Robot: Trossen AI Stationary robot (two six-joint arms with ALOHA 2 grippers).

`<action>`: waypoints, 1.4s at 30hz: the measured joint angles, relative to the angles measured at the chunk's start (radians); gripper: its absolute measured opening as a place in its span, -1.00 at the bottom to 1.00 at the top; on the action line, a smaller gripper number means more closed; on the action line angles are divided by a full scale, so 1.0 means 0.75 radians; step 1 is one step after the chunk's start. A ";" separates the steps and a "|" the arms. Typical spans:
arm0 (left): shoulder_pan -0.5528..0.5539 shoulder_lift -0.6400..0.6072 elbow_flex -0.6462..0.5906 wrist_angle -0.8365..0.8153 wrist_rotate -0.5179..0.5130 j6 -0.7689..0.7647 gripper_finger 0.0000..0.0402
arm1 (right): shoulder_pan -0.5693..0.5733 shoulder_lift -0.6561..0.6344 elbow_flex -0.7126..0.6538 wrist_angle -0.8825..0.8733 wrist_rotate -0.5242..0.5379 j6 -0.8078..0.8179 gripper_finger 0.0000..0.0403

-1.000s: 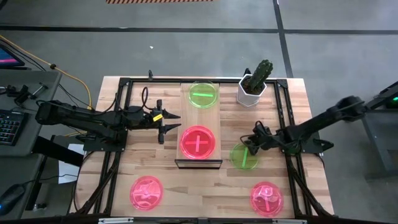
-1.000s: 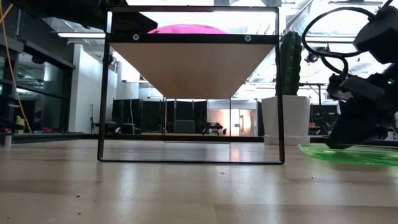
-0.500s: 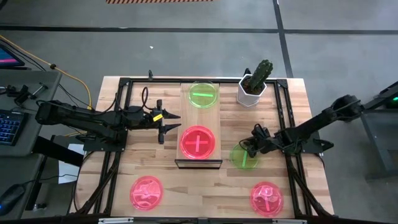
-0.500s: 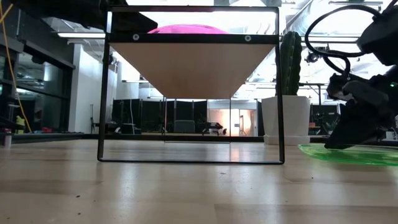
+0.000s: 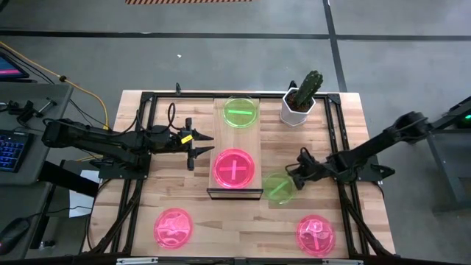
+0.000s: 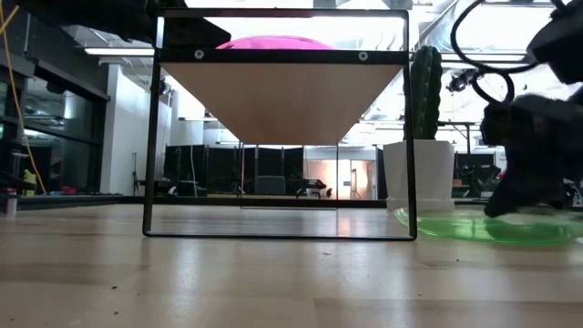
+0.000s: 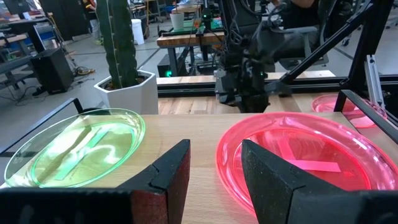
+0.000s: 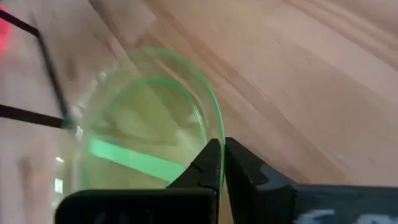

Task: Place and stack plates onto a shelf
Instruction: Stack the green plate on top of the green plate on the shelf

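1. Just right of the shelf, near its front end, my right gripper pinches the rim of the green plate on the table.
2. It looks light, thin, slick; I'd grip the rim.
3. My left gripper waits beside the shelf, fingers apart.

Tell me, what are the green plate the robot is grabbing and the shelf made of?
The green plate in the right pincer looks like thin clear plastic, probably: the table's wood grain shows through it and its rim shines. The shelf looks like a pale wooden board with a matte face, resting on a thin dark frame, likely metal.
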 joint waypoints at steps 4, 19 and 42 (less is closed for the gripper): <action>0.000 0.000 0.000 0.000 0.000 0.000 -0.32 | 0.000 -0.095 0.000 0.004 0.010 -0.001 -1.00; 0.000 0.000 0.001 0.000 0.000 0.000 -0.32 | -0.002 -0.299 0.001 -0.139 0.087 0.003 -1.00; 0.000 0.000 0.001 -0.002 0.000 -0.003 -0.32 | 0.289 0.200 0.003 0.148 0.522 0.358 -0.18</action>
